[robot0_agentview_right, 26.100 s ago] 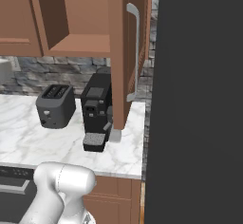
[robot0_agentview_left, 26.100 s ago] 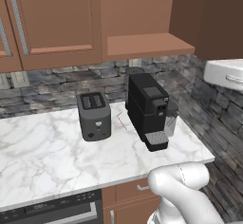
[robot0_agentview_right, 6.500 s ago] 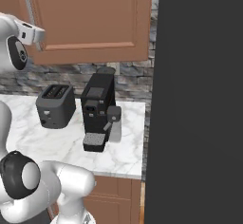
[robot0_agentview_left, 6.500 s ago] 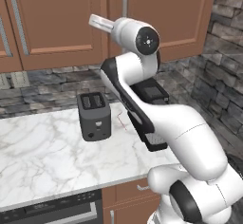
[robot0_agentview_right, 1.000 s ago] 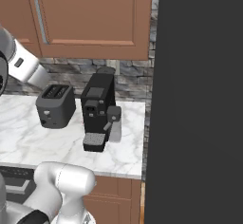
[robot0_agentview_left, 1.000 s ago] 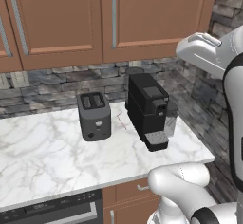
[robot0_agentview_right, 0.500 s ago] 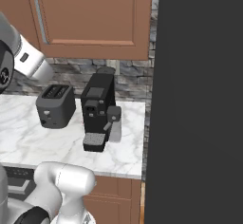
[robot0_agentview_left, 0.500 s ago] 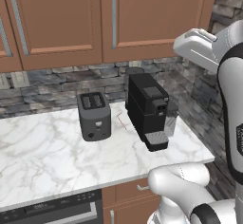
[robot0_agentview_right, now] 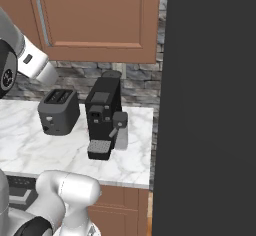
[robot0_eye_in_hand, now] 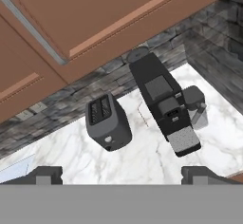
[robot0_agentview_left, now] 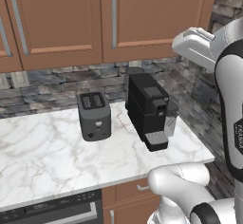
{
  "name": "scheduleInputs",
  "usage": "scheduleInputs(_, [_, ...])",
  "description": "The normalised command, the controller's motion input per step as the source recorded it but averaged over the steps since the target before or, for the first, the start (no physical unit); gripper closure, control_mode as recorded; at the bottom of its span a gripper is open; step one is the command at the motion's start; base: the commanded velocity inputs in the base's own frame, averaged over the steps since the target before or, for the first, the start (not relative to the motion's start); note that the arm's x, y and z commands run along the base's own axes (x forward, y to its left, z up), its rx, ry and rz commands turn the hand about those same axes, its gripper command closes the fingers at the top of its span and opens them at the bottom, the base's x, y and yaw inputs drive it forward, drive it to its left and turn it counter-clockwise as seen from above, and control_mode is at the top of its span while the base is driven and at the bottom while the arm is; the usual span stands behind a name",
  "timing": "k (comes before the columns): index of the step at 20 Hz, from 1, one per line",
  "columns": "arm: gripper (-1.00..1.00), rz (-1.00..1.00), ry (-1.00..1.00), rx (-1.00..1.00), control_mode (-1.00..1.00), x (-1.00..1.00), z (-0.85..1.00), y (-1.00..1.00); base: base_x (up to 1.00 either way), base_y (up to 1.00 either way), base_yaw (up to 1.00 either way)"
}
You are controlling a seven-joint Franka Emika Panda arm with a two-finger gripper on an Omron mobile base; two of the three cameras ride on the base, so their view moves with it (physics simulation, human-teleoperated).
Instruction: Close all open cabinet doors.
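The reddish-brown cabinet doors (robot0_agentview_left: 152, 19) hang above the counter, each with a long silver bar handle (robot0_agentview_left: 113, 16). The one beside it (robot0_agentview_left: 57, 23) and the one in the right base view (robot0_agentview_right: 100, 15) lie flush with their frames. From the hand view I look down past a door (robot0_eye_in_hand: 95, 9) and its handle (robot0_eye_in_hand: 31, 28). My gripper (robot0_eye_in_hand: 123, 175) is open, its fingertips (robot0_eye_in_hand: 47, 173) far apart with nothing between them, well in front of the doors. My white arm (robot0_agentview_left: 199, 47) rises at the right.
A black coffee machine (robot0_agentview_left: 149, 109) and a dark grey toaster (robot0_agentview_left: 95, 116) stand on the white marble counter (robot0_agentview_left: 42, 156) against a stone backsplash. A tall dark fridge side (robot0_agentview_right: 210, 105) walls off the right. An oven top (robot0_agentview_left: 52, 209) shows below the counter's front edge.
Long before now the right cabinet door stood open; it is shut now. Over the last second the arm's upper part has drifted slightly left, and the doors have not moved.
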Motion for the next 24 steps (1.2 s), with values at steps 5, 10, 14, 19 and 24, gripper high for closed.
scheduleInputs(5, [-1.0,0.0,-0.01,0.0,-1.0,-0.01,0.0,0.0,0.0,0.0,0.0])
scheduleInputs(10, [-1.0,0.0,0.0,0.0,-1.0,0.0,0.0,0.0,0.0,0.0,0.0])
scheduleInputs(14, [-1.0,0.0,-0.03,0.0,-1.0,-0.29,0.0,0.0,0.0,0.0,0.0])
scheduleInputs(19, [-1.0,0.05,-0.09,0.0,-1.0,-0.89,0.0,0.01,0.0,0.0,0.0])
scheduleInputs(24, [-1.0,0.09,-0.09,0.0,-1.0,-0.36,0.0,0.11,0.0,0.0,0.0])
